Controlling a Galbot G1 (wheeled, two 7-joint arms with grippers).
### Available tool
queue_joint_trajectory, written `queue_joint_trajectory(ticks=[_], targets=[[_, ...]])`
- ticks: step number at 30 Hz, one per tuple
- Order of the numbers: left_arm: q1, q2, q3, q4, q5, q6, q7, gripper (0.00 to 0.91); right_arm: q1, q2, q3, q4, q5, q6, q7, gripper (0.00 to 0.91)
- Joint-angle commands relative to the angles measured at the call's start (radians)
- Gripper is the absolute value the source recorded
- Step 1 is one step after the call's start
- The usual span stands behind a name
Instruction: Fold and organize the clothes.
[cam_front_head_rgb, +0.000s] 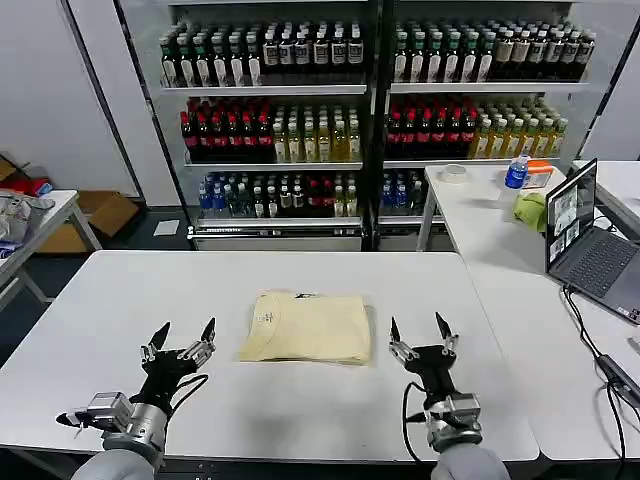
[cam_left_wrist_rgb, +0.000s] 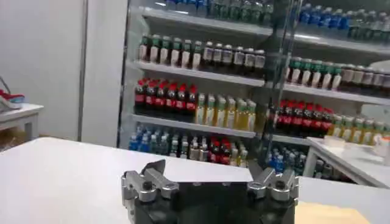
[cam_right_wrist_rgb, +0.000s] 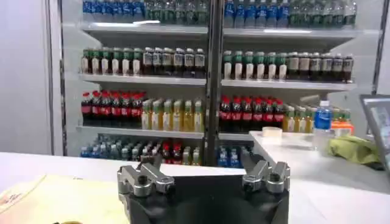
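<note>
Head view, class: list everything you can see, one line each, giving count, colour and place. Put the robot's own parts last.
T-shirt: one, pale cream-yellow, folded, middle of the near table.
Near table: one, white, in front of the robot.
Side table: one, white, on the right.
Laptop: one, grey, open, on the side table.
Bottle: one, blue, far end of the side table.
Cloth: one, yellow-green, beside the bottle.
Shelves: many drink bottles, mixed colours, at the back.
Left pincer: open, left of the T-shirt.
Right pincer: open, right of the T-shirt.
</note>
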Motion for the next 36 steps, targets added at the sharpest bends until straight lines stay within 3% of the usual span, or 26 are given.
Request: queue_joint_trajectory(ticks=[1,36], targets=[[0.023,-0.001,0.000,-0.035,0.007,0.003,0.019,0.907,-0.141,-0.007,0.060,0.122,-0.014,0.013,-0.009,0.907],[0.038,0.001,-0.009,-0.042,0.006,0.003,0.047,0.907,-0.155,0.002,0.075,0.143,-0.064,0.018,-0.003,0.907]])
